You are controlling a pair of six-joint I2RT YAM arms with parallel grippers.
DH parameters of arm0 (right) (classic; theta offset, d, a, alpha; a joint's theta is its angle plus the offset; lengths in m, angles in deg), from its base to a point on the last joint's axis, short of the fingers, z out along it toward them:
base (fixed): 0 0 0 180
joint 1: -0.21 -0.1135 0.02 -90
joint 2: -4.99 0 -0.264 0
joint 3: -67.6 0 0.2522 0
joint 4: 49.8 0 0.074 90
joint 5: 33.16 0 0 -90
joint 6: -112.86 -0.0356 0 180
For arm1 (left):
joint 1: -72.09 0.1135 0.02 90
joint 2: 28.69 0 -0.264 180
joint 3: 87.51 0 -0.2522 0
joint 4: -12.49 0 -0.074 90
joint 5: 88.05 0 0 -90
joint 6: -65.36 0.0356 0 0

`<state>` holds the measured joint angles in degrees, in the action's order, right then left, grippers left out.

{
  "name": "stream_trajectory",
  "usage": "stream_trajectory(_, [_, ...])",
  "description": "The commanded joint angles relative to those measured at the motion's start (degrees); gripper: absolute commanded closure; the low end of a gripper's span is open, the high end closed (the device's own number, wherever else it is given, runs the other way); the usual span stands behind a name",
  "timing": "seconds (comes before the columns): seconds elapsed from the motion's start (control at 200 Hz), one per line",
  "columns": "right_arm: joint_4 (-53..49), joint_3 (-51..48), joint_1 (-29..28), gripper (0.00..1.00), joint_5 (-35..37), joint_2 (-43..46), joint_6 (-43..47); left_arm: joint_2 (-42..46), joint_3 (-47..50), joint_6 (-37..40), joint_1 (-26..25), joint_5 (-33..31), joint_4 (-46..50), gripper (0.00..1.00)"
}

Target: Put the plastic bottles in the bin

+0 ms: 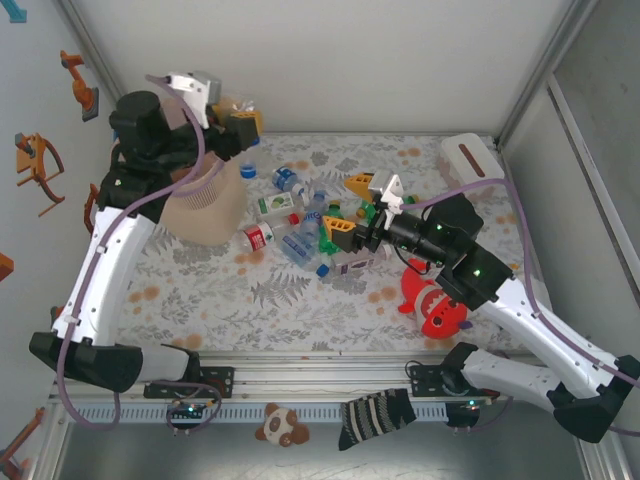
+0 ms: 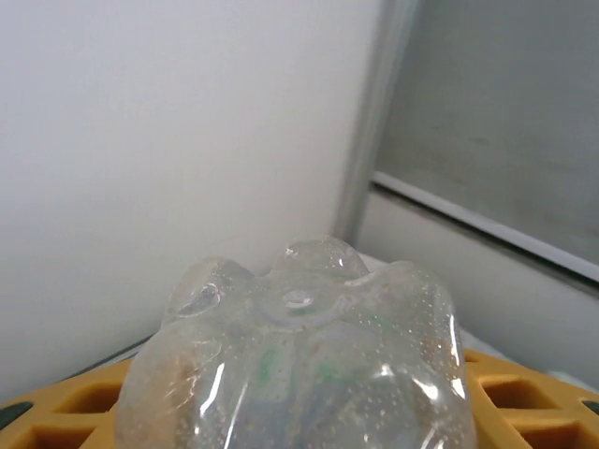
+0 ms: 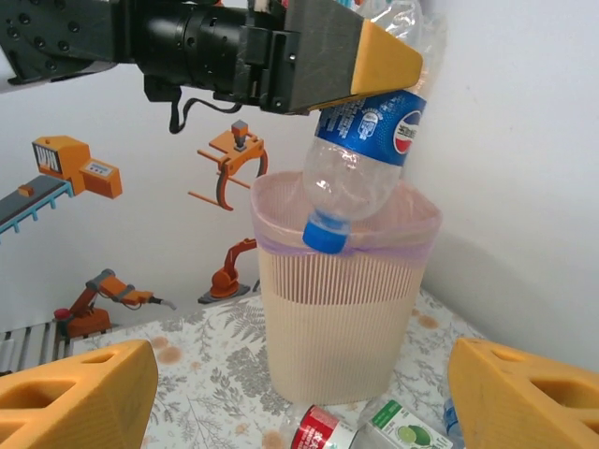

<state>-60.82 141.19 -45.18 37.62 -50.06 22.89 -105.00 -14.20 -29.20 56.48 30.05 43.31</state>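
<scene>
Clear bottle with blue label and blue cap, between the orange fingers of the black left gripper. Below that gripper, a ribbed beige bin with pale pink liner. Under the right gripper, a white tablecloth patterned with grey ferns and orange spots.

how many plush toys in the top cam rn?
2. One red shark plush toy on the patterned table, right side; one small brown-and-white plush toy on the near ledge, left of the striped sock. More could hide under the arms.
</scene>
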Motion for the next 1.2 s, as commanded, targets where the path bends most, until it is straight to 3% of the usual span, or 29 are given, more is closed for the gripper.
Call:
stream_trajectory(0.0, [0.4, -0.1, 0.3, 0.20, 0.9, 0.5, 0.8, -0.2, -2.9, -1.1, 4.7, -5.0, 4.3, 0.50])
stream_trajectory(0.27, [-0.2, 0.5, 0.2, 0.20, 0.6, 0.0, 1.4, -4.3, -7.7, 11.2, 11.8, -12.5, 11.8, 0.50])
stream_trajectory(0.516, [-1.9, 2.9, 0.3, 0.20, -0.2, -1.9, 2.9, -9.3, -8.5, 23.2, 13.2, -23.3, 13.5, 0.51])
stream_trajectory(0.686, [-1.9, 3.7, 0.2, 0.20, -0.9, -3.4, 3.3, -13.4, -7.6, 29.0, 13.8, -27.4, 12.0, 0.51])
stream_trajectory(1.192, [-2.5, 4.2, 0.2, 0.20, -1.9, -4.4, 4.2, -25.6, -6.3, 36.6, 14.9, -34.3, 16.5, 0.51])
